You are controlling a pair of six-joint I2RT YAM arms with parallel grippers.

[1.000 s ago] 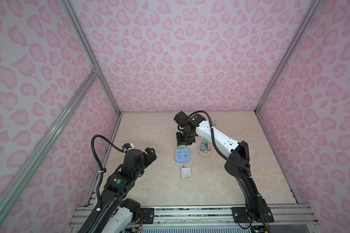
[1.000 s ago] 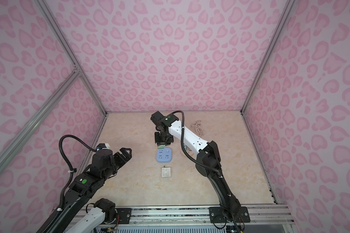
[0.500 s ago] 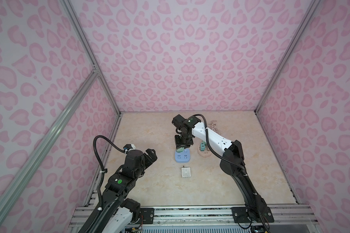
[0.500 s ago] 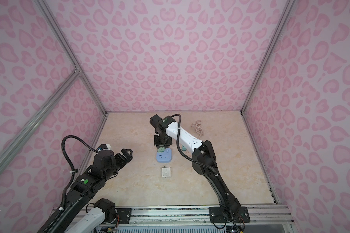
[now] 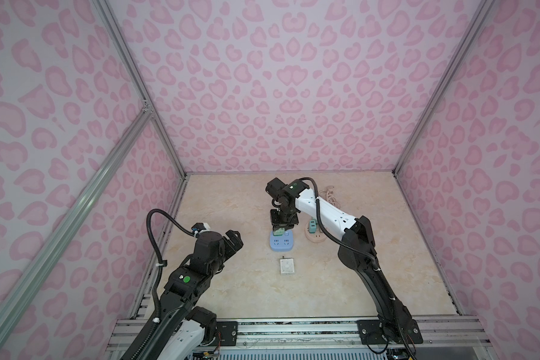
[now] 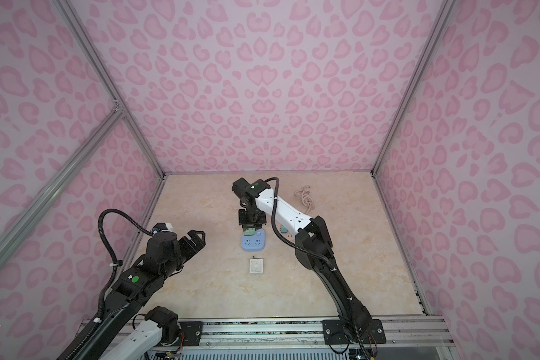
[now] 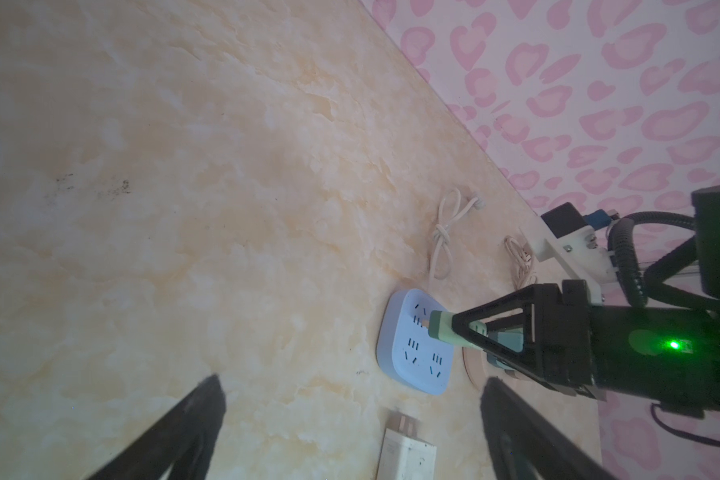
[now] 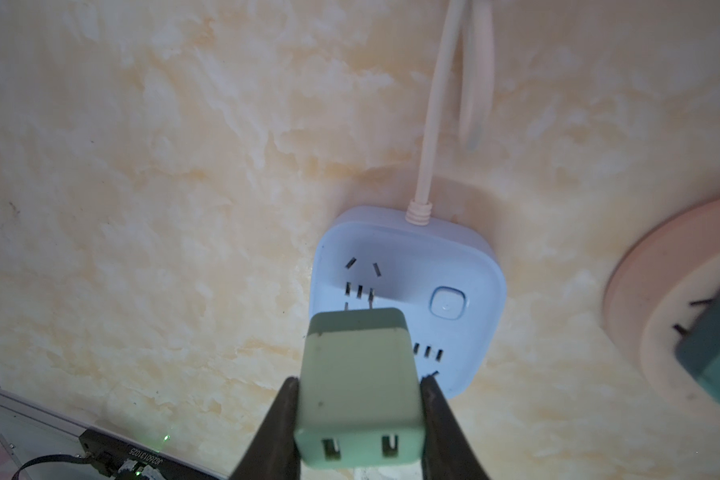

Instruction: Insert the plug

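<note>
My right gripper [image 5: 279,230] [image 8: 358,386] is shut on a pale green plug [image 8: 357,374] [image 7: 443,330], one dark finger [image 8: 281,411] on each side. It holds the plug upright over the far edge of a light blue square socket block [image 5: 282,243] [image 6: 253,243] [image 8: 408,257] lying on the floor. Two prongs stick out of the plug close to the block's slots; whether they touch it I cannot tell. My left gripper [image 5: 235,238] [image 7: 350,399] hangs open to the left of the block, with nothing in it.
A round pink socket base [image 5: 317,240] [image 8: 657,291] with a teal plug [image 8: 715,349] in it sits right of the blue block. A white square adapter [image 5: 286,266] [image 7: 408,453] lies nearer the front. Cream cords [image 5: 329,194] lie toward the back wall.
My right gripper has lowered the green plug a little over the blue socket block. The left arm has hardly moved.
</note>
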